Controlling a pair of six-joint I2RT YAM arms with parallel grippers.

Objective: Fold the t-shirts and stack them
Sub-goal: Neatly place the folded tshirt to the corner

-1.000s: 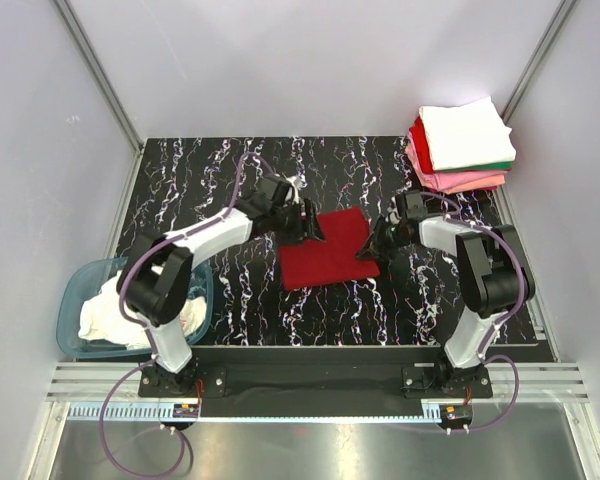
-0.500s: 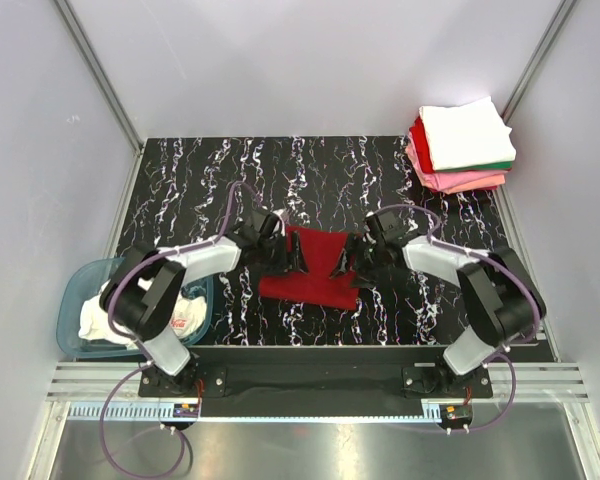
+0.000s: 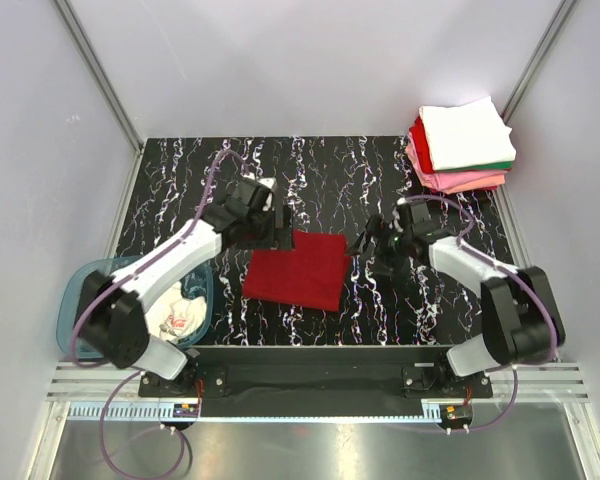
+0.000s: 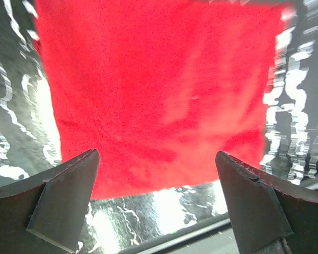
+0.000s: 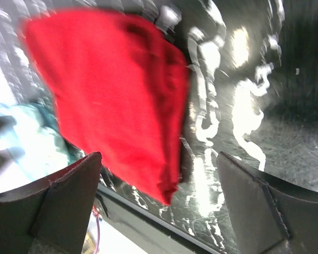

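Top cam overhead; wrist cams close, both over red tee [image 3: 295, 268]

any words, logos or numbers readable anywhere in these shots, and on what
No text is readable in any view.
Red print on the white cotton shirt in the teal plastic tub: too small to read.
Folded plain dark red shirt: no print showing.
Stack of folded shirts at the far right corner: no print showing.
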